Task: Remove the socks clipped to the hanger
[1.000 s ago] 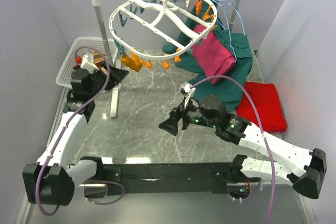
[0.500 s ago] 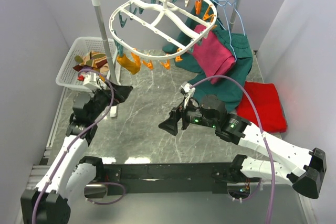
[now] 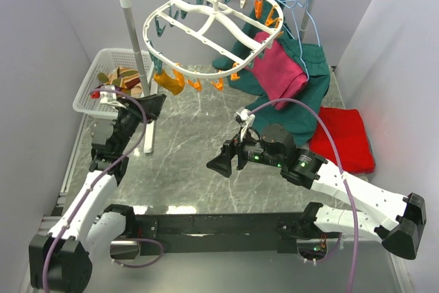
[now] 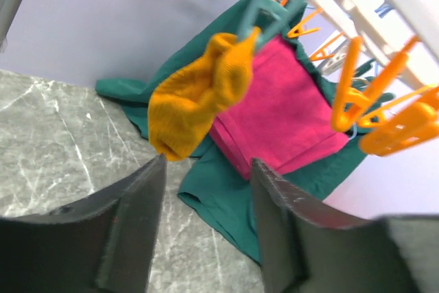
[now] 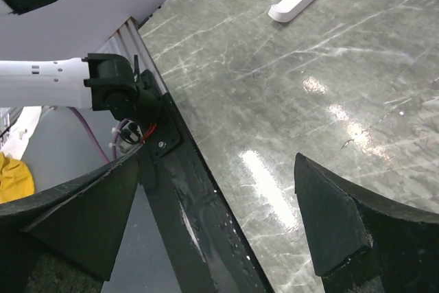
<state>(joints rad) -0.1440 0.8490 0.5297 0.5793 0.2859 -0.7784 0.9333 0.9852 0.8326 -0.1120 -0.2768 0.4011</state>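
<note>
Sock [image 4: 199, 97] just ahead of parted left claw [image 4: 207, 164]

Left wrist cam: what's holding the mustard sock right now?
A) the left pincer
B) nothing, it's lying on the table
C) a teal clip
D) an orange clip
C: the mustard sock hangs from a teal clip on the hanger, while the left pincer sits open below it, not touching.
</note>
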